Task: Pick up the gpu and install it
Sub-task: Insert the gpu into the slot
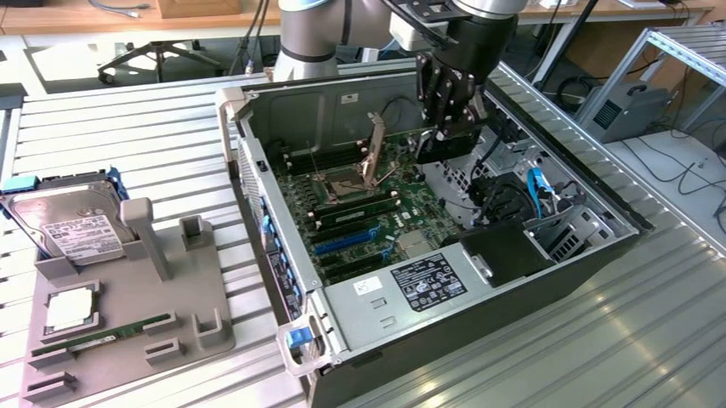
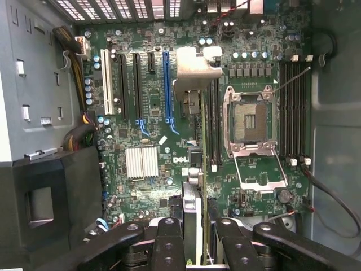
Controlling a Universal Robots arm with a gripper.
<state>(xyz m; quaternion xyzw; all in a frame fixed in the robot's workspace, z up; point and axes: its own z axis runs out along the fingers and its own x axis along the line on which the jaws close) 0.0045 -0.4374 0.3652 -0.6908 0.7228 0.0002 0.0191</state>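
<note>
The gpu [image 1: 440, 146] is being held up in the air by the tool [image 1: 450, 127], over the middle of the open computer case [image 1: 590, 200]. The card is being gripped from both flat sides by the tool's black fingers [image 2: 169, 243], so the tool is being kept partly closed around it. In the wrist view the gpu [image 2: 192, 206] is being seen from its thin edge, running straight out from the tool [image 2: 197, 245]. Its pale metal bracket [image 2: 194, 70] is being shown at the far end, away from the fingers. The card is being held above the green board [image 2: 146, 113], not touching it. In that view it is being seen between the long blue slot [image 2: 167, 90] and the open chip socket [image 2: 248, 121]. The case is being kept on its side, with its open face up, on the ribbed metal surface [image 1: 590, 340]. A grey power box [image 1: 426, 280] with a black label is being shown at the near end of the case. At the exterior view's left, well apart from the tool, a grey holder [image 1: 136, 340] is being used to carry other parts. A silver hard drive [image 1: 74, 225], a small square chip [image 1: 70, 308] and a thin green memory stick [image 1: 102, 334] are being kept on it.
</note>
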